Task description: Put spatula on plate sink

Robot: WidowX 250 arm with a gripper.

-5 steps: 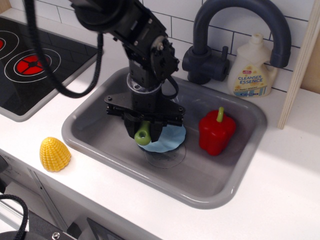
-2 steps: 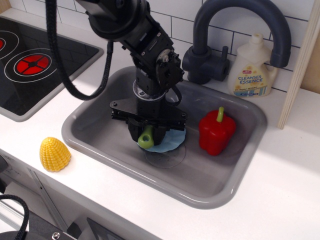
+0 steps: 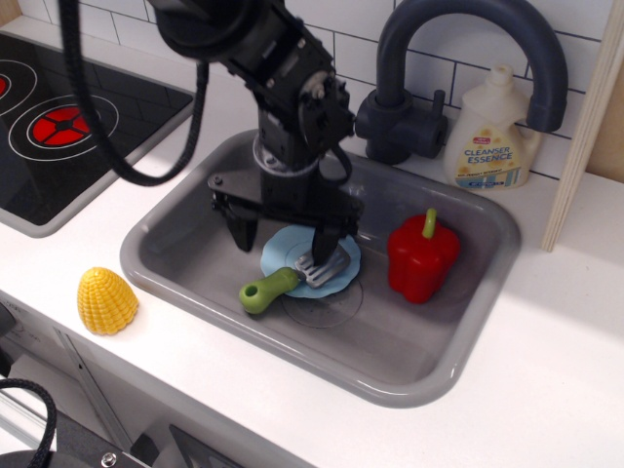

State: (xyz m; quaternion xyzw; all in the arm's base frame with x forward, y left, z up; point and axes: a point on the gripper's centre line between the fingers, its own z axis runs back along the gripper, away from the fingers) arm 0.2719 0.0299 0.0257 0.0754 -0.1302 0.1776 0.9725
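The gripper (image 3: 283, 237) hangs over the sink (image 3: 185, 249) with its jaws spread wide and nothing between them. One black finger (image 3: 240, 229) points down to the left of the plate (image 3: 341, 276), clear of it. The other finger (image 3: 326, 244) comes down over the plate, its tip right at the grey head of the spatula (image 3: 283, 280); whether it actually touches the head cannot be told from this angle.

The spatula lies flat, released. Its slotted grey head rests on the light-blue plate, and its green handle sticks out over the plate's left rim, pointing toward the near left, with the end down on the sink floor.

The plate sits near the middle of the sink, overlapping the round drain mark. A red pepper (image 3: 422, 255) stands just to the right of the plate, apart from it.

Behind the sink are a dark faucet (image 3: 458, 44) and a cleanser bottle (image 3: 492, 134). A yellow corn piece (image 3: 106, 300) sits on the white counter (image 3: 546, 370) near the sink's left front corner, and a stove top (image 3: 58, 127) lies at the far left.
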